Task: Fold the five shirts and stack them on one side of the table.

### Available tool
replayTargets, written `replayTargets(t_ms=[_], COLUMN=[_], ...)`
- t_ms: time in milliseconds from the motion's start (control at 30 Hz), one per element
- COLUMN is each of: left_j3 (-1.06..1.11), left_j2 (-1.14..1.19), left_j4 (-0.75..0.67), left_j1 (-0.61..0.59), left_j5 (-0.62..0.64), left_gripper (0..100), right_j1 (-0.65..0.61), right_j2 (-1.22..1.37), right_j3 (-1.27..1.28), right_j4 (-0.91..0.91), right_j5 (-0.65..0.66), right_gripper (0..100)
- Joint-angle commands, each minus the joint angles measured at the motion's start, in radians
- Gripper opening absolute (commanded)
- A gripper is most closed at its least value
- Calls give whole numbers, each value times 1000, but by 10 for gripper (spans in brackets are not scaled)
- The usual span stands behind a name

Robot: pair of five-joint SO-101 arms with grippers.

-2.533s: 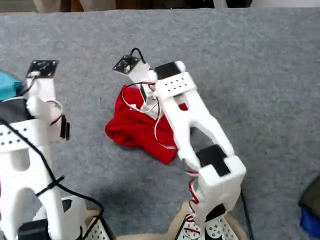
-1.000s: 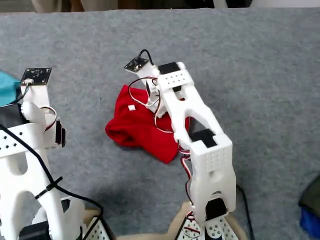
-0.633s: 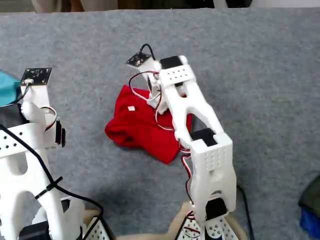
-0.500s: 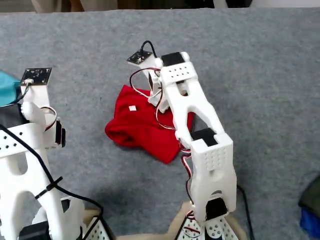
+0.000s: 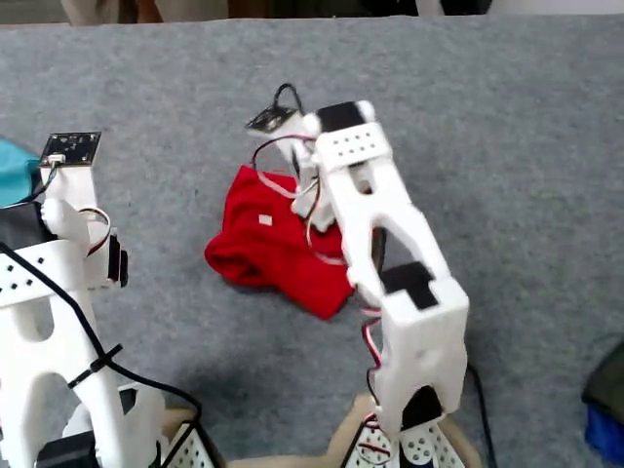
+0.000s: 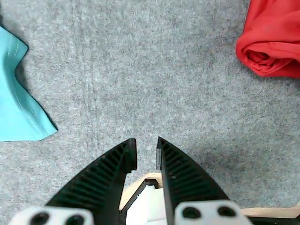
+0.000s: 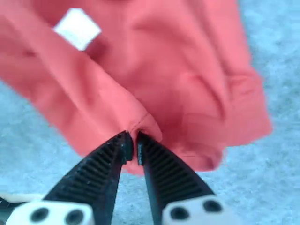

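Pinching a ridge of the red shirt [image 7: 187, 79] in the right pincer [image 7: 132, 140], jaws clenched on the cloth close to its edge. In the high view, a crumpled red heap just left of centre on the grey surface [image 5: 507, 127], rolled thick along its lower-left side, white label [image 5: 264, 220] facing up. Not flat and not squared; judged mid-fold at best, or merely being tugged into shape.

Left pincer [image 6: 146, 152] released, jaws a little apart with nothing between them, hanging over bare surface beside a teal shirt [image 5: 12, 166] at the far left edge of the high view. Looks loose rather than folded, though too little visible to be sure.

Dark and blue cloth [image 5: 606, 405] at the lower right edge, possibly more shirts; cannot tell.

No finished stack to be made out on either side. Judged early in the task: red one to finish, then the others to fold and pile.
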Motion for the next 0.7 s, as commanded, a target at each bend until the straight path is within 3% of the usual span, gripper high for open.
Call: replayTargets(t_ms=[0, 300, 667], left_j3=[-9, -5, -5], left_j2=[-25, -25, -24], left_j4=[-6, -6, -6], left_j1=[-2, -2, 0], left_j5=[-6, -6, -6], left_gripper=[90, 90, 139], right_j1=[-56, -70, -73], right_j2=[-156, -320, -450], right_j3=[163, 601, 825], right_j4=[-92, -313, -408], right_j5=[5, 3, 9], right_gripper=[5, 6, 9])
